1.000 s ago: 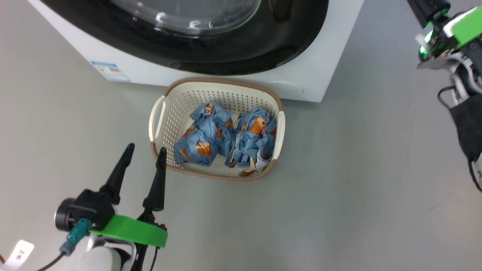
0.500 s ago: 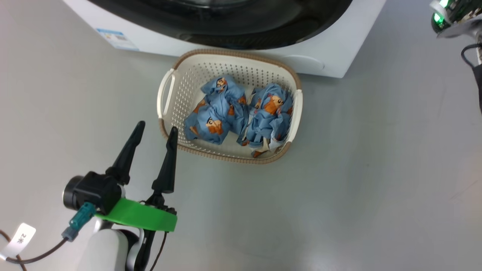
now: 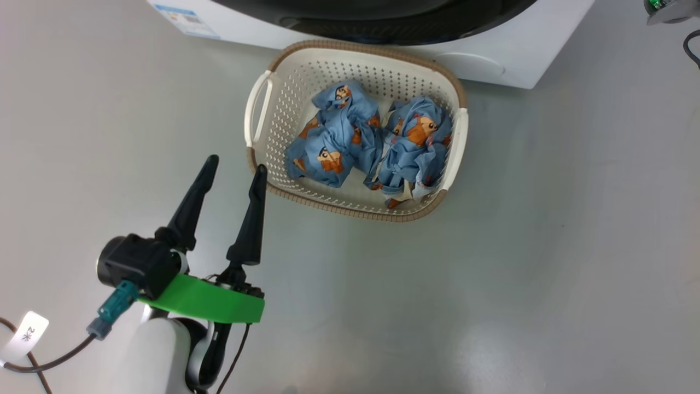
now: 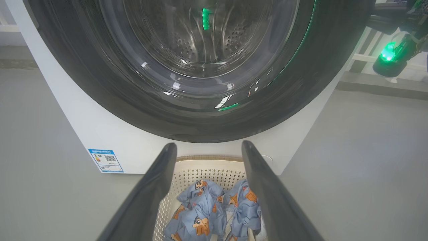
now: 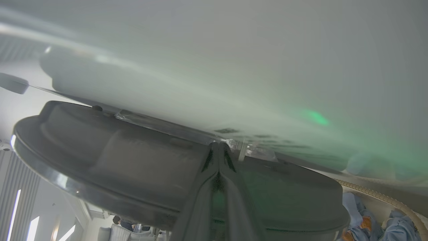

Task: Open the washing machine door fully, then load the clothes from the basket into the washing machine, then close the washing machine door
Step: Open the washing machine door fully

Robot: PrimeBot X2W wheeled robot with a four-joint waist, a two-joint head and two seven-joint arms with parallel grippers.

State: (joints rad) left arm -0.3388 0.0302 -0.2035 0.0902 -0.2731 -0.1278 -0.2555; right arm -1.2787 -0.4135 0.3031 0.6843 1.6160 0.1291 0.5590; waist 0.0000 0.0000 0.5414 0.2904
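Observation:
The cream basket (image 3: 328,71) with a brown rim stands on the floor against the white washing machine (image 3: 508,54). Blue printed clothes (image 3: 350,139) lie bundled in it. My left gripper (image 3: 235,164) is open and empty, its tips just off the basket's near left corner. In the left wrist view it (image 4: 208,144) points at the glossy black washing machine door (image 4: 83,73), which is slightly ajar, with basket (image 4: 207,165) and clothes (image 4: 214,214) below. My right gripper (image 5: 219,144) is shut, tips at the seam between the door's edge (image 5: 133,160) and the machine's front (image 5: 234,67).
Grey floor spreads left, right and in front of the basket. A blue label (image 3: 186,13) sits low on the machine's left. My right arm's green-lit wrist (image 4: 389,55) hangs by the door's right side. A person (image 5: 117,221) sits far off.
The head camera has turned, so basket and machine sit higher and further right in its picture, and my right arm has nearly left it. Both grippers keep their states.

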